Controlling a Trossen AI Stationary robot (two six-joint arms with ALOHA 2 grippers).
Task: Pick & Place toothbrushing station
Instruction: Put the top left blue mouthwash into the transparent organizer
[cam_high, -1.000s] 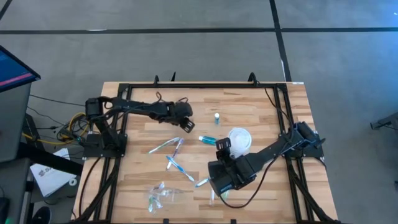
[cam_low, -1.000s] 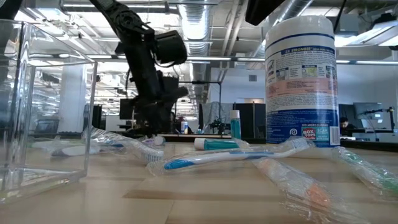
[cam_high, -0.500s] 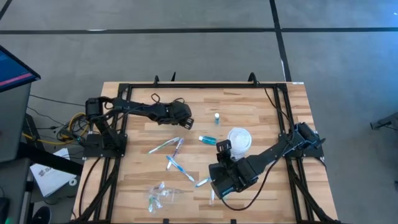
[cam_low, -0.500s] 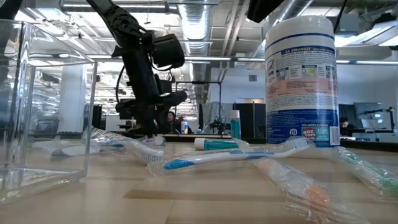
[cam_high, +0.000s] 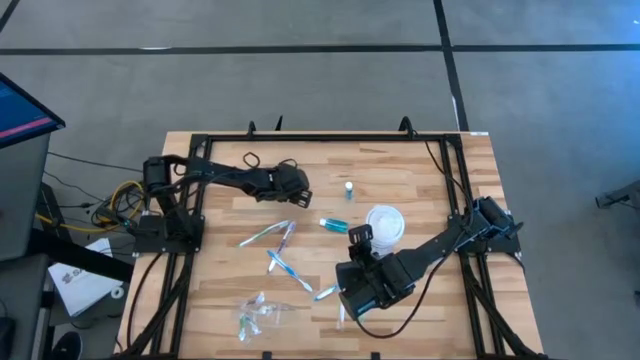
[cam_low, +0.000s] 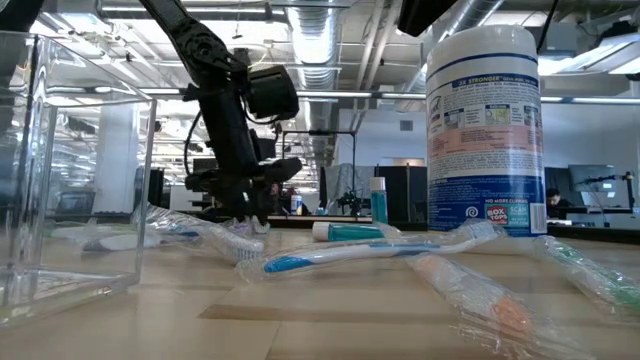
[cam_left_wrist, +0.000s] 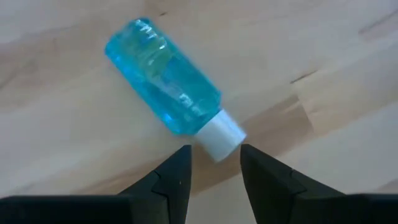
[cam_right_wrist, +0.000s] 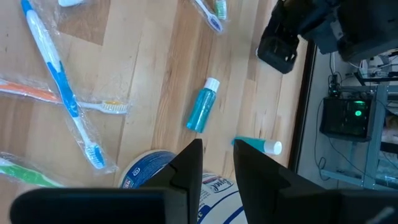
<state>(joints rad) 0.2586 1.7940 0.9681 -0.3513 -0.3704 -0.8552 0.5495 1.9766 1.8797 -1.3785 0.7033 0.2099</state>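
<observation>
Even, bright light falls on the desk (cam_high: 400, 170), with soft shadows. Ceiling lamps (cam_low: 330, 95) glare in the low view. Just ahead of the left claw (cam_left_wrist: 214, 171), the blue bottle (cam_left_wrist: 165, 84) glints, slightly blurred.

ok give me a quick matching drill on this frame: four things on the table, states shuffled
Things:
1. bottle at the left fingers
2. small bottle behind the tub
3. wipes tub
4. clear box

States:
a. open-topped, near the table's front edge
b. lying on its side, white cap toward the open fingers
c. standing upright on its own
d. round white top, seen from above

Pairs: 1-b, 2-c, 3-d, 4-a
</observation>
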